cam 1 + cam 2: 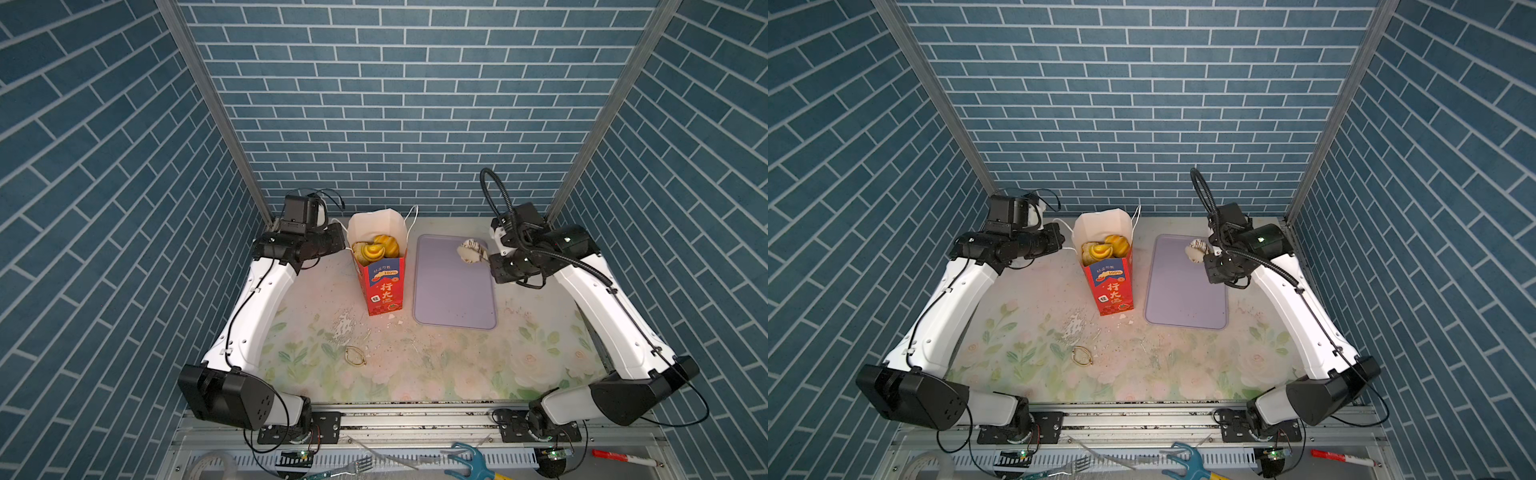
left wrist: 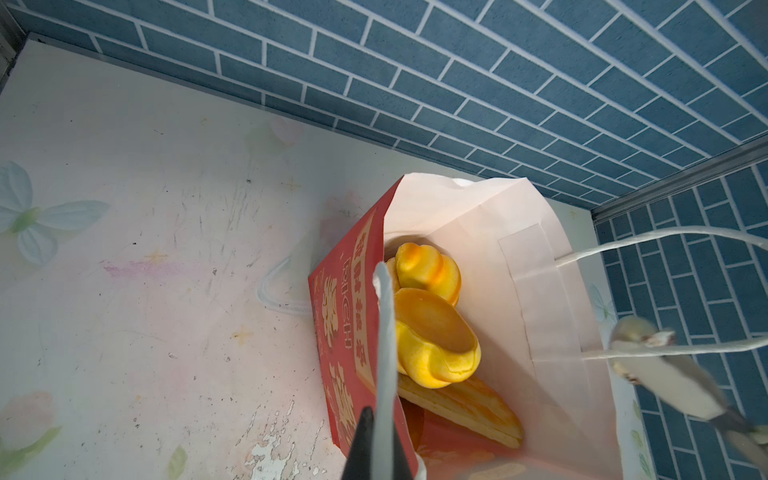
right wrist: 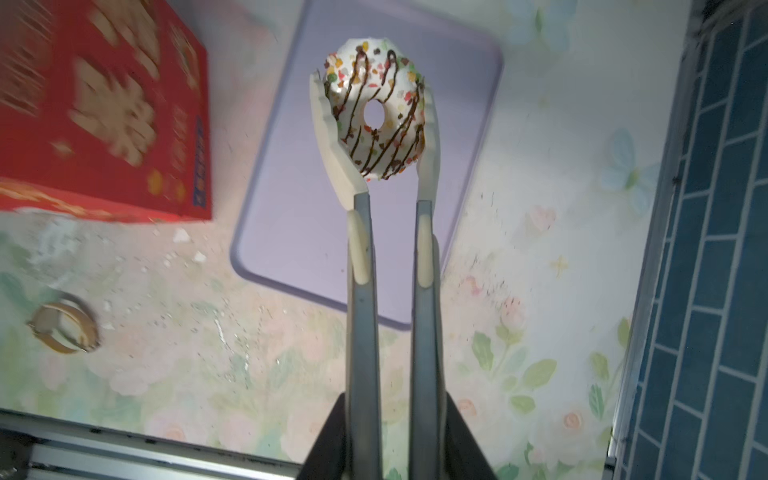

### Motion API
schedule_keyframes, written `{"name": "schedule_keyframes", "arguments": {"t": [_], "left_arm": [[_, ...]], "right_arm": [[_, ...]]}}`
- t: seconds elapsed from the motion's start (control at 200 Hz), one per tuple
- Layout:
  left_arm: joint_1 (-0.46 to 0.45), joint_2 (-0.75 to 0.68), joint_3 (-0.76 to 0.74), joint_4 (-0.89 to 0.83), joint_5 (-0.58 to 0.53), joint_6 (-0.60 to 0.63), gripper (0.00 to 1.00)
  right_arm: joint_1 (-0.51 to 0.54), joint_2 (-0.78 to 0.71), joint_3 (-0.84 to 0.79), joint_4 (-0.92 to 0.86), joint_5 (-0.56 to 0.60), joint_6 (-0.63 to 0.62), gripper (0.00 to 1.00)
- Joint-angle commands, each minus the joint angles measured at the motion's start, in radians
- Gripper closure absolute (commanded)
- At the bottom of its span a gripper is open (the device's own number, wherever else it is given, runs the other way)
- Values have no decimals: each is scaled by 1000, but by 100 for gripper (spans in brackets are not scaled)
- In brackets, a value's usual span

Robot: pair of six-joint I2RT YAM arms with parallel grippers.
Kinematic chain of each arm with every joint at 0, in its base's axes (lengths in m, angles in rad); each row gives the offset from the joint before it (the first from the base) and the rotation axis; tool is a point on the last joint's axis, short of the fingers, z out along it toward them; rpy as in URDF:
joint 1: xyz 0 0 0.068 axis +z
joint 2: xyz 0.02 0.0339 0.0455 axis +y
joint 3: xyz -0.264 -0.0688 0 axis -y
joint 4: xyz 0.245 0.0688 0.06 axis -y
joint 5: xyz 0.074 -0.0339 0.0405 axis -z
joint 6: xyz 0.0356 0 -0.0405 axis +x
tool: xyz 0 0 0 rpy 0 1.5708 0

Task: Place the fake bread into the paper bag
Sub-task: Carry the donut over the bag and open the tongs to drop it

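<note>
The red paper bag [image 1: 384, 286] [image 1: 1113, 286] stands upright, mouth open, with several golden fake bread pieces [image 1: 376, 249] [image 2: 432, 332] inside. My left gripper [image 1: 338, 239] [image 2: 381, 415] is beside the bag's top edge, shut on its white cord handle [image 2: 384, 332]. My right gripper [image 1: 496, 266] [image 3: 392, 415] is shut on grey tongs [image 3: 361, 291]. The tongs' white tips pinch a white chocolate-drizzled doughnut [image 3: 376, 112] [image 1: 471, 250] [image 1: 1198, 250]. It hangs above the far right corner of the lilac tray [image 1: 453, 291] [image 3: 291, 187], to the right of the bag.
A gold ring-shaped object [image 1: 355, 356] and white crumbs [image 1: 343, 326] lie on the floral tabletop in front of the bag. A fork [image 1: 353, 465], a blue tool [image 1: 469, 461] and a red marker [image 1: 619, 457] rest on the front rail. Blue brick walls close three sides.
</note>
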Motion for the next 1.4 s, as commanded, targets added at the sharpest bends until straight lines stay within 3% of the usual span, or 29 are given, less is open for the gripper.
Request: {"name": "schedule_keyframes", "arguments": {"t": [0.0, 0.28, 0.5, 0.985, 1.235, 1.395], "left_arm": [[-6, -9, 4, 0, 5, 3, 100], [-5, -7, 10, -3, 7, 0, 100], [-6, -8, 16, -13, 7, 4, 100], [-6, -14, 7, -9, 6, 5, 100], [-6, -12, 15, -14, 6, 9, 100], [-5, -13, 24, -15, 4, 8, 100]], "right_arm": [[20, -29, 110, 85, 7, -80, 74], [210, 54, 332, 266, -27, -259, 75], [321, 138, 343, 331, -73, -362, 74], [356, 371, 386, 243, 77, -313, 72], [366, 411, 444, 189, 56, -307, 55], [367, 396, 501, 187, 73, -301, 53]]}}
